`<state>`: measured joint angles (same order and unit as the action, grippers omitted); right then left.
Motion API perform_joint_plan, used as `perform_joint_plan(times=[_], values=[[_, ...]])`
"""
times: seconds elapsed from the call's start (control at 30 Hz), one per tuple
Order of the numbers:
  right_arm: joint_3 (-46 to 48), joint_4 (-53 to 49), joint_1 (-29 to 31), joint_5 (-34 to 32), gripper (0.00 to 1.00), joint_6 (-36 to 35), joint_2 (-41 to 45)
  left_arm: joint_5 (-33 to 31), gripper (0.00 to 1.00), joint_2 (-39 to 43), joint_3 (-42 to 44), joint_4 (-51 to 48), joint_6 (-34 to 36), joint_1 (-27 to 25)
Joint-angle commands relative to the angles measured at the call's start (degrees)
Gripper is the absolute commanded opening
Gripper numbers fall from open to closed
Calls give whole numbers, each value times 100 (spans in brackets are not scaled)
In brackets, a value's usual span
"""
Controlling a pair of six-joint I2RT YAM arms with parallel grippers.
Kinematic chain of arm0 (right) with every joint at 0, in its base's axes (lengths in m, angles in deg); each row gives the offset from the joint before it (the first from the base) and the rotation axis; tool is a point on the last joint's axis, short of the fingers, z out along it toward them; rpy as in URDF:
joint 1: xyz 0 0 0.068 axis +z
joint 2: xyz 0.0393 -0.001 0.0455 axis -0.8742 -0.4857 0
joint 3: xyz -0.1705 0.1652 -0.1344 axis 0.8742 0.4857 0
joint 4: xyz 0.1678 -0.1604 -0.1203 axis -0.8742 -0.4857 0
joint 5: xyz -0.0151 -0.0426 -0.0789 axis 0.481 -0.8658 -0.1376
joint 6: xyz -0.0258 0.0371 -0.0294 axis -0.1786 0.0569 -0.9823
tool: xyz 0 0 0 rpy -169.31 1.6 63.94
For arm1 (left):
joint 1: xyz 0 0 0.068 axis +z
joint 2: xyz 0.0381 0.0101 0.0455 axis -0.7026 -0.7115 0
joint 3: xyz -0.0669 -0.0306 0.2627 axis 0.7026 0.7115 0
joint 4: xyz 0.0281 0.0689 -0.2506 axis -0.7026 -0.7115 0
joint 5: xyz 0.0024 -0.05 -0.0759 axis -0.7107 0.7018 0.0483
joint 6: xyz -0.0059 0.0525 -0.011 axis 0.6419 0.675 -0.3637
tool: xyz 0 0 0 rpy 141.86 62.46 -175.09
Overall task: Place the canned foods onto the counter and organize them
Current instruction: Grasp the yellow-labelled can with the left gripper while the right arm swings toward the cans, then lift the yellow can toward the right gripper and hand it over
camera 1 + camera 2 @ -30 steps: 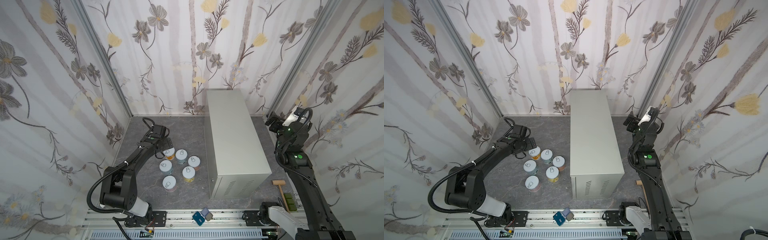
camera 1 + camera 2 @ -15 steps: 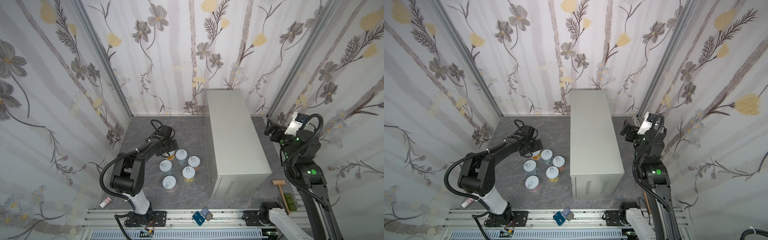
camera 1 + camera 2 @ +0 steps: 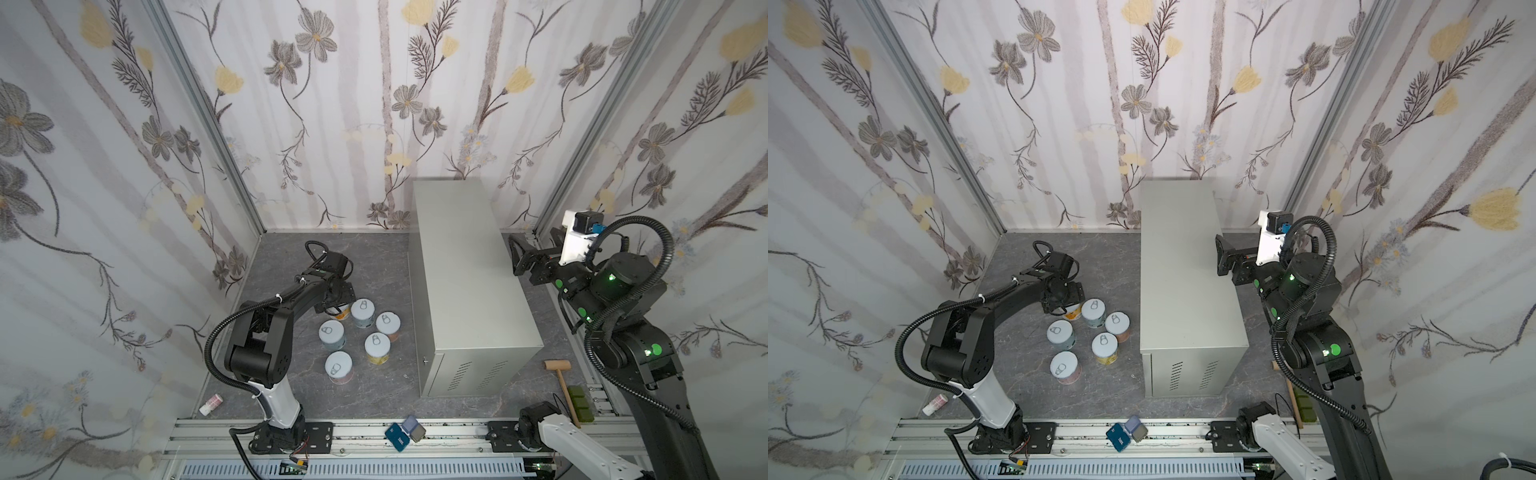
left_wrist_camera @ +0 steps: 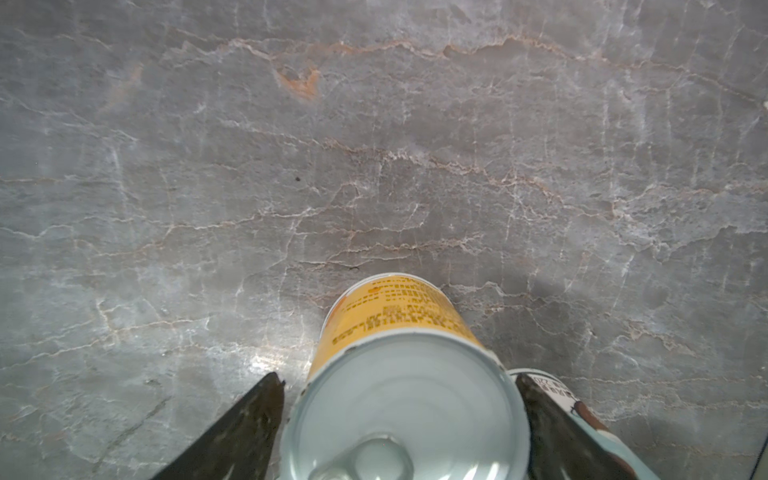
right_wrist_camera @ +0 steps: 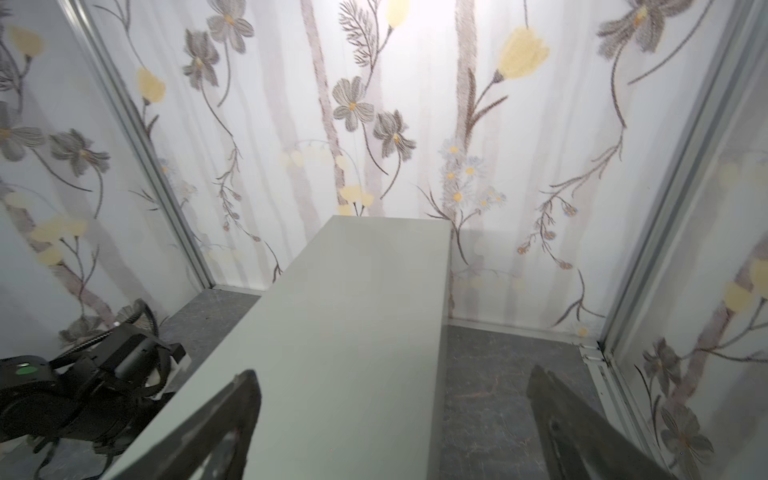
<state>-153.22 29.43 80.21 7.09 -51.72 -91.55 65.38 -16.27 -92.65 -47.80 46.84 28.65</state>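
Several canned foods stand clustered on the dark floor left of the counter (image 3: 465,270) (image 3: 1179,257). My left gripper (image 4: 399,380) is lowered over the orange can (image 4: 395,316) (image 3: 341,313) at the cluster's far left. Its jaws flank the silver lid closely, and a sliver of floor shows beside one finger (image 4: 257,411). A light blue can (image 4: 590,419) (image 3: 363,311) stands just past the other finger. The remaining cans (image 3: 377,347) (image 3: 1064,368) stand upright. My right gripper (image 3: 519,259) (image 5: 392,372) hovers open and empty above the counter's (image 5: 353,332) right edge.
A pink-and-white tube (image 3: 211,404) lies at the floor's front left. A wooden mallet (image 3: 559,374) and a green block (image 3: 579,403) lie front right of the counter. Blue cards (image 3: 401,432) sit on the front rail. Floral walls enclose three sides.
My left gripper has settled lower around the orange can and its jaws have narrowed. The right arm has swung its gripper in over the counter's right edge.
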Motion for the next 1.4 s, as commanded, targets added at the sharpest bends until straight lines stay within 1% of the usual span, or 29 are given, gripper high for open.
perform_joint_plan(times=[0.0,0.07,0.17,0.2,0.3,0.33,0.4,0.5,0.57,0.63,0.73,0.83,1.0,1.1,1.2,1.27,1.37], values=[[-473,-1103,371,65,100,-168,-352,-52,81,-29,-44,-90,15,4],[-590,-1275,596,-12,100,-159,-418,-119,80,0,-19,-72,10,7],[-603,-1307,850,55,100,-168,-384,-251,75,88,-69,-118,83,-5],[-593,-1281,911,151,100,-200,-361,-309,72,122,-113,-145,114,6],[-554,-1215,1053,507,100,-360,-309,-337,59,145,-336,-345,244,5],[-534,-1170,1091,583,100,-379,-296,-327,59,147,-416,-419,279,6],[-484,-1086,1194,697,100,-444,-279,-280,55,185,-586,-579,395,2],[-410,-944,1365,857,100,-596,-269,-310,54,322,-835,-857,560,6],[-391,-888,1592,947,100,-759,-292,-324,53,464,-1001,-1047,690,13],[-395,-858,1879,896,100,-957,-335,-258,52,624,-1201,-1266,814,17],[-478,-802,2204,865,100,-1133,-503,121,52,907,-1582,-1593,1093,12],[-630,-753,2556,939,100,-1294,-781,687,52,1184,-2127,-1972,1373,17],[-873,-808,3330,918,100,-1773,-1345,2250,54,1785,-2835,-2285,1678,11],[-1069,-900,3512,813,100,-1925,-1697,3061,54,2035,-3246,-2498,1719,-10],[-1082,-705,3575,746,100,-1985,-1904,3679,53,2220,-3563,-2734,1807,-145],[-1075,-523,3592,715,100,-1987,-2030,3936,53,2360,-3694,-2867,1905,-293],[-1226,-423,3668,729,100,-1979,-2296,4131,54,2657,-3717,-2864,1936,-487]])
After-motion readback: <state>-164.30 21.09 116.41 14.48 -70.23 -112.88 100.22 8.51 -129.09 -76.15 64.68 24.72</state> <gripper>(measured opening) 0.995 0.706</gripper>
